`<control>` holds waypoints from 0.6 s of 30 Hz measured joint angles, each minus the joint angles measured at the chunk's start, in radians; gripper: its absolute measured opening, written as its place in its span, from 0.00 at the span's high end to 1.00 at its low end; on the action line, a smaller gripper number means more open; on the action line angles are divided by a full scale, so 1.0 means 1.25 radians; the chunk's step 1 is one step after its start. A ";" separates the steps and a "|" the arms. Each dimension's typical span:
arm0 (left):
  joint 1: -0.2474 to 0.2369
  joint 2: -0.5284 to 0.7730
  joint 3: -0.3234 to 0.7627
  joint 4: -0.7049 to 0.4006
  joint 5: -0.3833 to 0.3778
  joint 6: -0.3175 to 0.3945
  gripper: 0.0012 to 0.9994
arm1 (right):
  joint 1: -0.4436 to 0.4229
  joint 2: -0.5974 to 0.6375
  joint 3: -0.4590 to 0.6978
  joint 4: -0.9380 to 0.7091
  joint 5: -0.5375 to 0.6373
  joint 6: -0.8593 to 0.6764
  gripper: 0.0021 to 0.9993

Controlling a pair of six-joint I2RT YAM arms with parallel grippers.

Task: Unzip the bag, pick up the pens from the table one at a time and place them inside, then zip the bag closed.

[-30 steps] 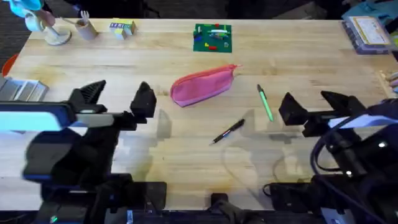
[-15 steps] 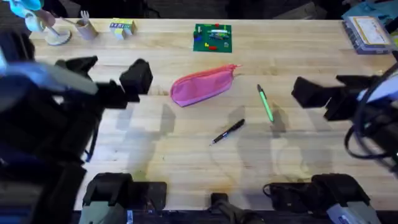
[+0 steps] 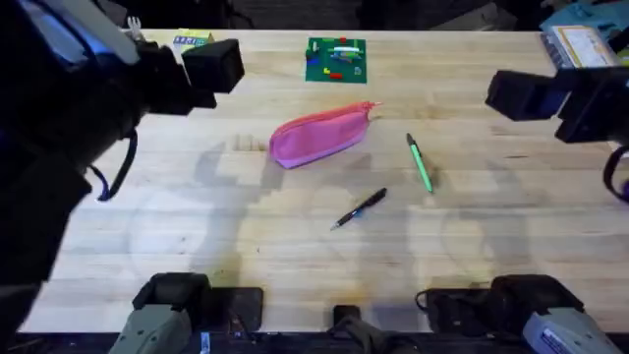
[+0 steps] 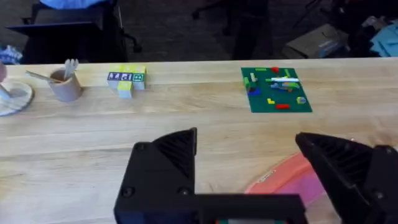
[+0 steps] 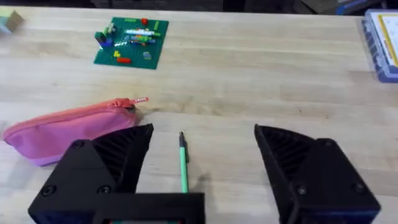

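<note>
— Arm poses?
— Both were raised above the table [image 3: 295, 256]: the left gripper [image 4: 249, 171] over the far-left part, the right gripper [image 5: 202, 165] toward the right edge. Both had jaws spread wide and held nothing.
— Task items?
— The bag [image 3: 319, 135] lay closed near the table's middle, toward the far edge. The green pen [image 3: 420, 162] lay just to its right; the black pen [image 3: 360, 207] lay nearer the front edge.
— Legible writing?
— Letters on the toy blocks, such as P and T.

Count on table [image 3: 295, 256]: one pink bag [image 3: 319, 136]; two pens, one light green [image 3: 420, 163], one black [image 3: 360, 207]. One green board [image 3: 336, 59] far centre. One cup [image 4: 64, 84] and several letter blocks [image 4: 126, 81] far left. Two grippers, left [image 3: 211, 67], right [image 3: 516, 95].
</note>
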 joint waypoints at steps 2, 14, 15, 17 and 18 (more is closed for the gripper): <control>0.000 0.021 0.025 -0.017 0.004 0.000 0.01 | 0.000 0.007 0.011 -0.002 -0.003 0.000 0.00; 0.000 0.036 0.046 -0.064 0.024 -0.002 0.01 | 0.000 0.007 0.012 -0.009 -0.014 0.000 0.00; 0.000 0.036 0.046 -0.071 0.033 -0.002 0.01 | 0.000 0.007 0.012 -0.009 -0.015 0.000 0.00; 0.000 0.036 0.046 -0.086 0.059 0.007 0.01 | 0.000 0.007 0.012 -0.009 -0.015 0.000 0.00; 0.000 0.036 0.046 -0.090 0.076 0.016 0.01 | 0.000 0.007 0.012 -0.009 -0.015 -0.001 0.00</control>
